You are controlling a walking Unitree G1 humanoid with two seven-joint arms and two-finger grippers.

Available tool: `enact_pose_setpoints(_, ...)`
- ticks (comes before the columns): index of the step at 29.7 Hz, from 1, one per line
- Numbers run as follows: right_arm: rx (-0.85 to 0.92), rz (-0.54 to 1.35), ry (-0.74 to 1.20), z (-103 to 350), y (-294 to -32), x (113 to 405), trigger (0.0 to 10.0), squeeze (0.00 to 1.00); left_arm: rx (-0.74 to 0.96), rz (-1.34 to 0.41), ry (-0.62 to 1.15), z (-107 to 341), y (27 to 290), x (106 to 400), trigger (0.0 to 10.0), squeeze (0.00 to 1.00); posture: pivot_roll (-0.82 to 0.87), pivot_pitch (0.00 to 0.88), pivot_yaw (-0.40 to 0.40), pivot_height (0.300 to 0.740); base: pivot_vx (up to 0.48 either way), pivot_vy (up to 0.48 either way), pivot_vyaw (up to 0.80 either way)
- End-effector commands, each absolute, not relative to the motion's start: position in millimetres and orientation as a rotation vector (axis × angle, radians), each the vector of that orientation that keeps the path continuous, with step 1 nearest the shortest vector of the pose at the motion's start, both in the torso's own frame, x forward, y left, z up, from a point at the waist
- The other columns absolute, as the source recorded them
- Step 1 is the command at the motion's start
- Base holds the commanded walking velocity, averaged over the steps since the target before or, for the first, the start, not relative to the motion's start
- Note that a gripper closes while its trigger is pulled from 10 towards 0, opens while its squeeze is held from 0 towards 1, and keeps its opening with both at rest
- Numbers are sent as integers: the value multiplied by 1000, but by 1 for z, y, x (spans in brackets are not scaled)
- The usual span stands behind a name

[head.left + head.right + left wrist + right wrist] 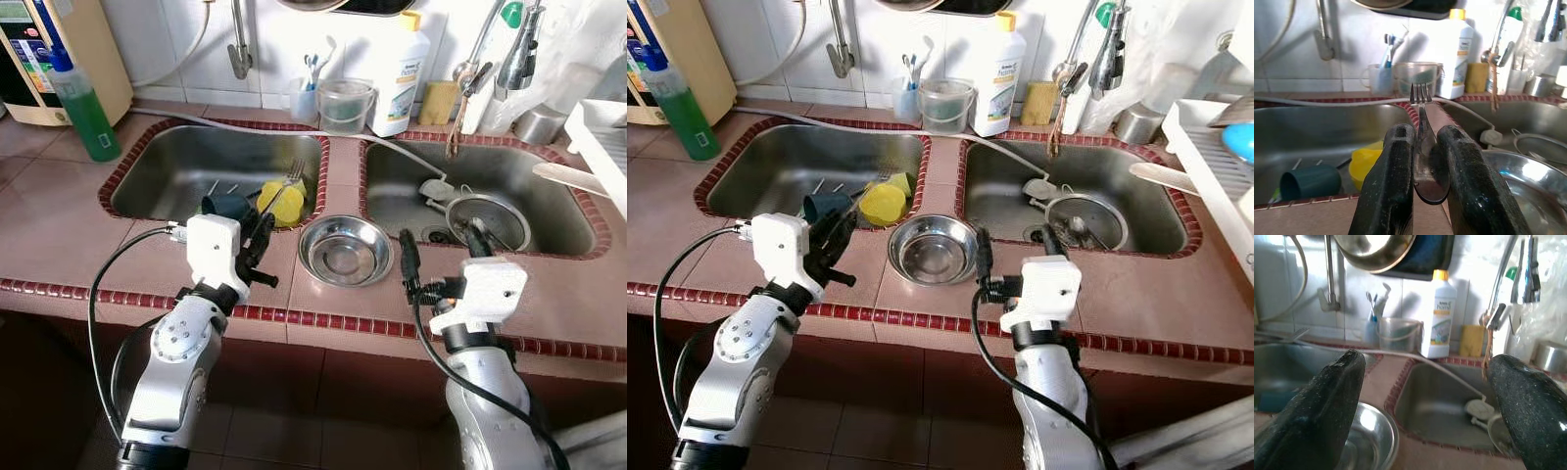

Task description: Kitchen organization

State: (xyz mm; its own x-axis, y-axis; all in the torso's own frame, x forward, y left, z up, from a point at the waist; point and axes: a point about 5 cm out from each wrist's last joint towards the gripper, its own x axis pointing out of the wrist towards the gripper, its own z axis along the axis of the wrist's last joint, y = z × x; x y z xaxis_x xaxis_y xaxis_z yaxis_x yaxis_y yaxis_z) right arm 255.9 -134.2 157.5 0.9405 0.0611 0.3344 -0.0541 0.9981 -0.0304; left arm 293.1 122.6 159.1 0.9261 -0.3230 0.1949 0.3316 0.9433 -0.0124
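Counter (59, 235) of pink tile carries 2 sinks, w/ a steel bowl (345, 251) on the strip in front of the divider betw. them. Step in hand, by my read: clearing cutlery out of the left sink (167, 162). The left gripper (257, 238) hangs over that sink's front edge, fingers (1388, 196) clamped on the handle of a fork (1422, 142), tines up and pointing away. Next move prob. calls for swinging the fork right, over the bowl just beside it, or on toward the rack (602, 137) at far right, then letting go w/o flicking it. Right gripper (438, 255) hovers at the right sink (392, 186) front edge, fingers spread wide, holding nothing. Left sink holds a dark teal cup (227, 206) on its side, a yellow cup (281, 203) touching it, plus 2 or 3 small utensils further back. Right sink holds a round strainer (487, 220) and a white plug (435, 189). Bowl looks empty. Clear tub (345, 105) by the wall: contents unclear.
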Motion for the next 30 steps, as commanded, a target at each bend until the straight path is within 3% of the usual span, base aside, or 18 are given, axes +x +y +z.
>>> enact_pose_setpoints(1, -22, 48, -351, 158, -135, 260, 10000, 0, -52, -321, -208, 163, 124, 296, 10000, 0, -190, 9, -17, 740, 0, 0, 0)
enact_pose_setpoints(14, -13, 77, -367, 157, -125, 265, 10000, 0, -78, -292, -174, 160, 124, 305, 10000, 0, -193, 0, -24, 740, 0, 0, 0)
enact_pose_setpoints(30, -15, 87, -372, 157, -125, 265, 10000, 0, -97, -298, -168, 158, 119, 306, 10000, 0, -198, 0, -31, 740, 291, 0, 0)
